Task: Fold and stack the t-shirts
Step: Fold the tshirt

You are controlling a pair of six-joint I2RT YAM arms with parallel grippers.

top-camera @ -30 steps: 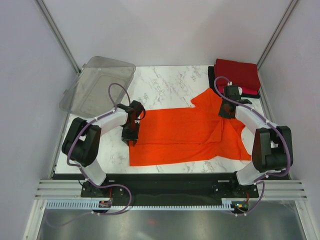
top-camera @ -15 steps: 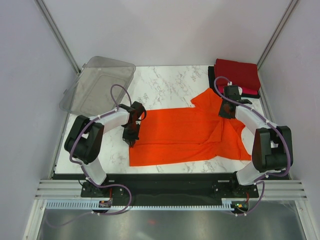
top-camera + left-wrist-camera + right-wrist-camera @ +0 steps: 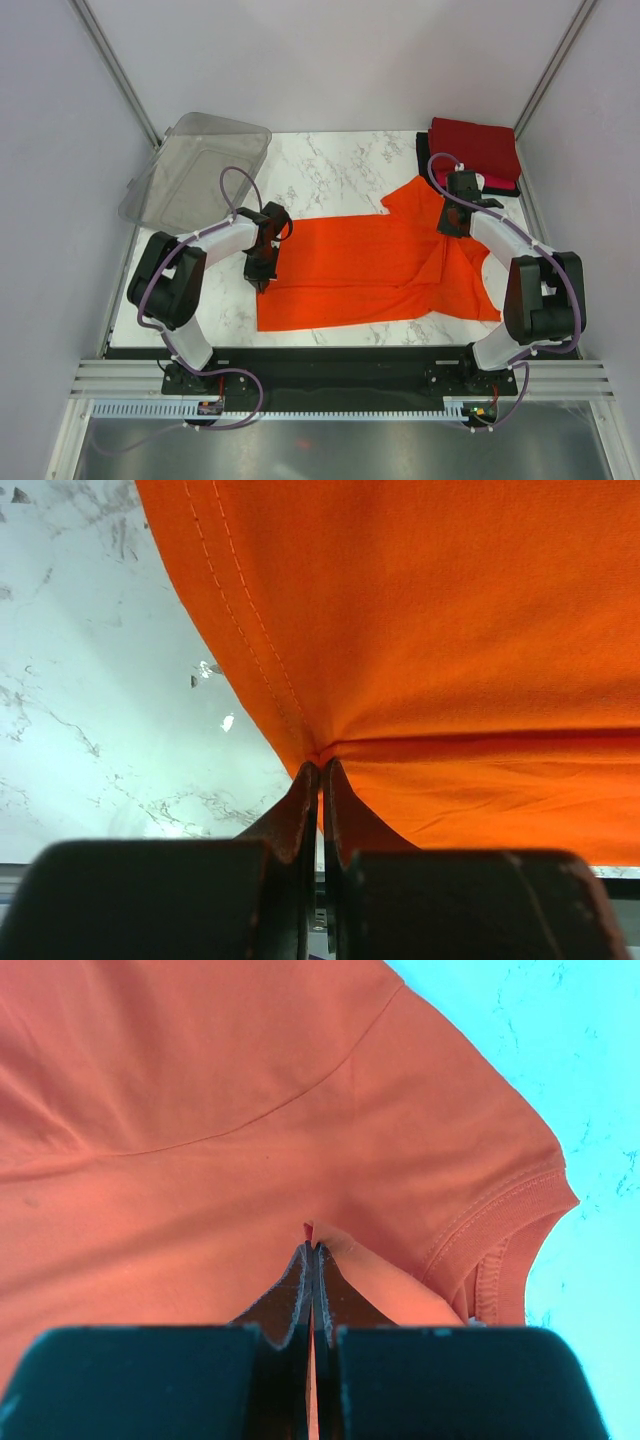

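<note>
Left pincer [image 3: 320,770] pinching hemmed edge of orange t-shirt [image 3: 450,630]; right pincer [image 3: 312,1250] pinching it near collar

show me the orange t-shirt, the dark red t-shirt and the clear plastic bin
orange t-shirt [image 3: 370,265], top view, middle of its body
dark red t-shirt [image 3: 478,145], top view, top of the fold
clear plastic bin [image 3: 200,175], top view, bare floor

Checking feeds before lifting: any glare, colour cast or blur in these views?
Top external: even light, sharp. Left wrist: glare specks on the marble table, near fingers dark and soft, orange t-shirt crisp. Right wrist: table tinted cyan, shirt washed to salmon.
</note>
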